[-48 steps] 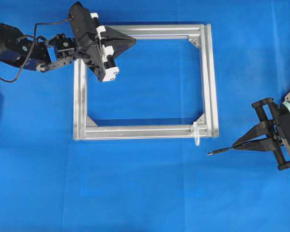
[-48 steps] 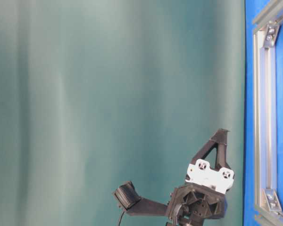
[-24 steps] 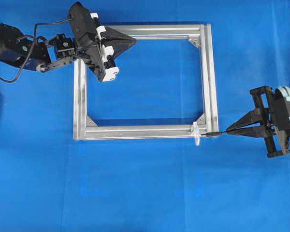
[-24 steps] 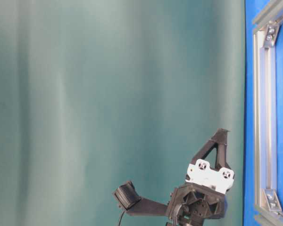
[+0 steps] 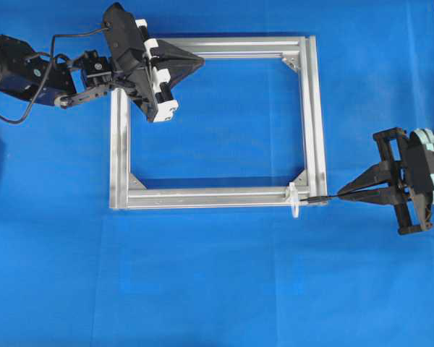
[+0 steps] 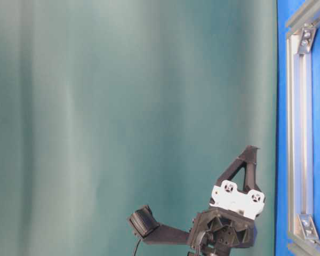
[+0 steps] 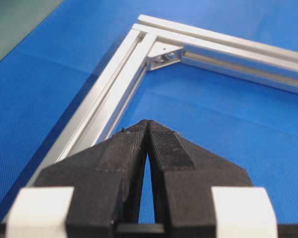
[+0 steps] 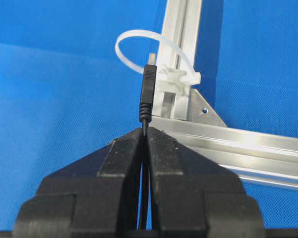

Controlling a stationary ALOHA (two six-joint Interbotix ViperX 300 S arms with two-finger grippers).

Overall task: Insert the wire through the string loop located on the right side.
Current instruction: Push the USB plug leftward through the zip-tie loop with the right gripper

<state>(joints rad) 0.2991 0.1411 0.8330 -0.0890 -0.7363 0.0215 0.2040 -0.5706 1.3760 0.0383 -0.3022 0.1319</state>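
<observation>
At the frame's lower right corner, seen from overhead: right gripper (image 5: 343, 194) closed firmly on the wire (image 5: 320, 197), plug tip pointing left toward the string loop (image 5: 294, 200). Plug just beside the loop, not yet clearly through it. From the right wrist view, plug (image 8: 148, 93) standing straight ahead of the closed fingers (image 8: 124, 148), long axis aimed into the white loop (image 8: 139, 44), near its centre. Probably needing only a straight push forward. Left gripper (image 5: 200, 63) shut on nothing, resting far away over the aluminium frame (image 5: 210, 196), top left corner.
</observation>
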